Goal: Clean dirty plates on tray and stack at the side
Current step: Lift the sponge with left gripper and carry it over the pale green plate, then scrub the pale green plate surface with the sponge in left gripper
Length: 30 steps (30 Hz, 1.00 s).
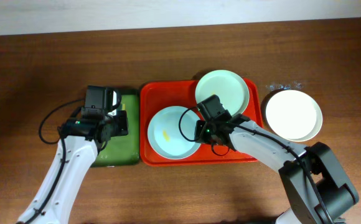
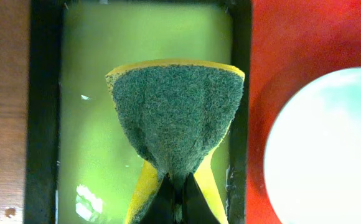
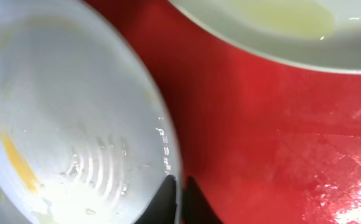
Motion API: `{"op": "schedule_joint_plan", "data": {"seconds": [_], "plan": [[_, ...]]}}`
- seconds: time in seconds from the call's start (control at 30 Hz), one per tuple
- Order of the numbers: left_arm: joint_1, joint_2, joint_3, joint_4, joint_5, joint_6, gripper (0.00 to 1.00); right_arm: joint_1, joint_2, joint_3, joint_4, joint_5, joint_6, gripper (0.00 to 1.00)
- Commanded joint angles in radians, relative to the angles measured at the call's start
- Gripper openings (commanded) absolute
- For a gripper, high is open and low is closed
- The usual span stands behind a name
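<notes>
Red tray (image 1: 162,93): sits mid-table and carries two of the plates. I read it as the dirty zone.
Smeared plate (image 1: 168,132): pale blue, flat on the tray's left half, with a yellow streak near its centre. It needs wiping.
Mint plate (image 1: 223,92): on the tray's far right corner, overhanging the rim, just clear of the smeared one.
White plate (image 1: 294,115): off the tray on the table (image 1: 31,74) to the right. It looks clean, so I take it as the start of the stack.
Right gripper (image 3: 180,200): fingers nearly together, straddling the smeared plate's near rim. I judge it is pinching the edge to steady the plate for scrubbing.
Left gripper (image 2: 177,202): clamped on the sponge (image 2: 177,112), squeezing it into a fan with the scouring face toward the camera.
Green tray (image 1: 121,152): holds pale liquid under the sponge, likely for wetting it.
Next: I would bring the sponge across to the yellow streak.
Risk: a pinched rim could tip the plate under pressure.
</notes>
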Motion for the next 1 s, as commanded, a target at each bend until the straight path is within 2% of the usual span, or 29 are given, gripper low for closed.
{"op": "schedule_joint_plan", "data": {"seconds": [0.0, 0.03, 0.1, 0.17, 0.33, 0.53, 0.67, 0.77, 0.87, 0.9, 0.93, 0.97], "plan": [[0.0, -0.017, 0.024, 0.003, 0.001, 0.023, 0.0, 0.006, 0.007, -0.003, 0.019, -0.014, 0.004, 0.09], [0.0, -0.017, 0.028, -0.001, 0.01, 0.024, 0.0, 0.004, 0.007, -0.003, 0.019, -0.013, 0.004, 0.27], [0.0, -0.017, 0.034, -0.001, 0.036, 0.029, 0.0, 0.003, 0.007, -0.003, 0.019, 0.012, -0.001, 0.3], [0.0, -0.017, 0.043, -0.002, 0.062, 0.045, 0.0, 0.004, 0.007, -0.003, 0.021, 0.048, -0.022, 0.26], [0.0, -0.014, 0.082, -0.038, 0.072, 0.047, 0.0, 0.005, 0.012, -0.003, 0.021, 0.058, -0.022, 0.04], [-0.006, 0.037, 0.158, -0.108, 0.163, 0.047, 0.0, 0.005, 0.027, -0.003, 0.022, -0.074, -0.021, 0.04], [-0.066, 0.067, 0.161, -0.103, 0.183, 0.039, 0.0, 0.005, 0.027, -0.003, 0.021, -0.179, -0.004, 0.04], [-0.127, 0.11, 0.161, -0.101, 0.183, -0.007, 0.0, 0.005, 0.027, -0.003, 0.019, -0.164, 0.035, 0.04], [-0.187, 0.171, 0.161, -0.093, 0.183, -0.033, 0.0, 0.005, 0.027, -0.003, 0.018, -0.067, 0.023, 0.22], [-0.204, 0.19, 0.161, -0.084, 0.183, -0.033, 0.0, 0.005, 0.027, -0.003, 0.018, -0.051, 0.016, 0.24], [-0.219, 0.21, 0.161, -0.073, 0.183, -0.033, 0.0, 0.005, 0.027, -0.003, 0.019, -0.047, 0.003, 0.22], [-0.229, 0.226, 0.161, -0.064, 0.183, -0.034, 0.0, 0.005, 0.027, -0.003, 0.017, -0.039, 0.003, 0.15]]}}
